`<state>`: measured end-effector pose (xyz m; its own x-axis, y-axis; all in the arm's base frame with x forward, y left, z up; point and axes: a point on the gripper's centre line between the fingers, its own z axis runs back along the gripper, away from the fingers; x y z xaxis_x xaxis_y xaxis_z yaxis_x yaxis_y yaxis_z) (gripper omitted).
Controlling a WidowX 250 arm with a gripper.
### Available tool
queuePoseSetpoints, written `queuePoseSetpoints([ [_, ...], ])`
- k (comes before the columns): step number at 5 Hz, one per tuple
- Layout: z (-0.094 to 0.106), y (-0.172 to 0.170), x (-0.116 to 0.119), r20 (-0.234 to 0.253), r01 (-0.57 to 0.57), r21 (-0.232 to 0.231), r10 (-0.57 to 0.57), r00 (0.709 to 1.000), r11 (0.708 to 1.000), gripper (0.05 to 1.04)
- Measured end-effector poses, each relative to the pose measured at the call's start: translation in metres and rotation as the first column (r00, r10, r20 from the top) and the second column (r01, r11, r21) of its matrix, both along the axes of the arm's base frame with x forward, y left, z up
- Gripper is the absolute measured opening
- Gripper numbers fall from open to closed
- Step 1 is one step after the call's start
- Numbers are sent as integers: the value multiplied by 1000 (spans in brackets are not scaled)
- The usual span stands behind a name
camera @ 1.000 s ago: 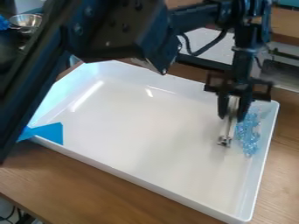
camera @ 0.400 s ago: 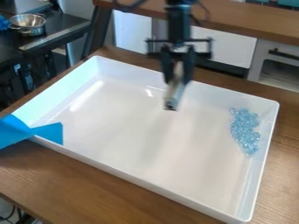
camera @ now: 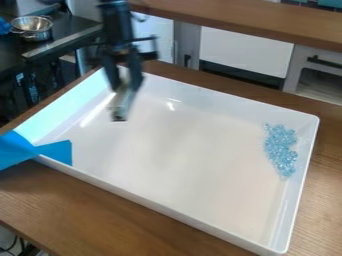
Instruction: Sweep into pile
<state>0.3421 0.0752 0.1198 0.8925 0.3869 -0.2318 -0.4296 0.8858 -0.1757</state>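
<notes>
Any tidy-up pass is probably needing slow, low, short strokes inward from the edges of the blue beads [camera: 280, 150], which are lying in 1 loose patch near the white tray's [camera: 184, 165] right-of-view wall. Tool [camera: 126, 85] is gripping the sweeper [camera: 121, 106], hanging upper left, sweeper pointing down, well apart from beads.

"Operator, can you read any text, label or brand in front of you?"
"None you could read out."
"And do you see any numbers or signs you can make out?"
"No, you have nothing legible there either."
</notes>
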Motion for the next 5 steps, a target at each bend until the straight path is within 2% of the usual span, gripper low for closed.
queuePoseSetpoints([
  [1, -22, 41, -18, 5, -47, 30, 47, 999, 998, 360],
  [2, -27, 80, -28, 42, -81, 78, 78, 996, 994, 416],
  [3, -49, 87, -34, -26, -35, 41, 36, 999, 999, 728],
  [4, -49, 86, -37, -35, -1, 30, 2, 999, 1000, 985],
  [5, -39, 81, -36, -38, 28, -19, -29, 999, 999, 1004],
])
